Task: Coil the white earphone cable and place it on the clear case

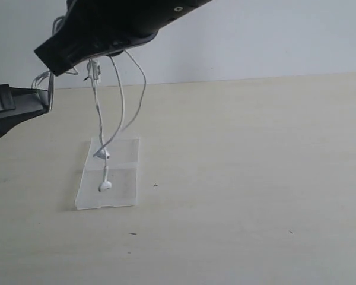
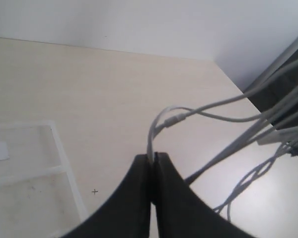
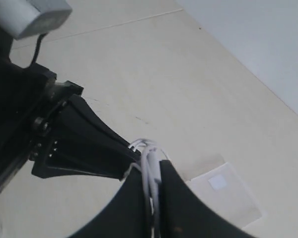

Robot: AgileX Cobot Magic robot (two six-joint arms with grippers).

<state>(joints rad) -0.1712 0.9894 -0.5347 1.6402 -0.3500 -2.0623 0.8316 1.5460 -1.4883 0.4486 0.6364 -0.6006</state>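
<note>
Exterior view: 2 black grippers meet high above a pale table (image 1: 255, 166). The left gripper (image 1: 47, 98), fingers pressed together, pinches the white earphone cable (image 1: 121, 101). The right gripper (image 1: 53, 64), just above it, is also clamped on several strands. Loose loops hang below the right gripper, and 2 earbuds (image 1: 105, 185) dangle above the clear case (image 1: 121, 193), which lies flat on the table directly beneath.

Pale wood table (image 1: 255, 178) w/ few tiny dark specks (image 1: 132, 233), white wall (image 1: 273, 41) behind.
</note>
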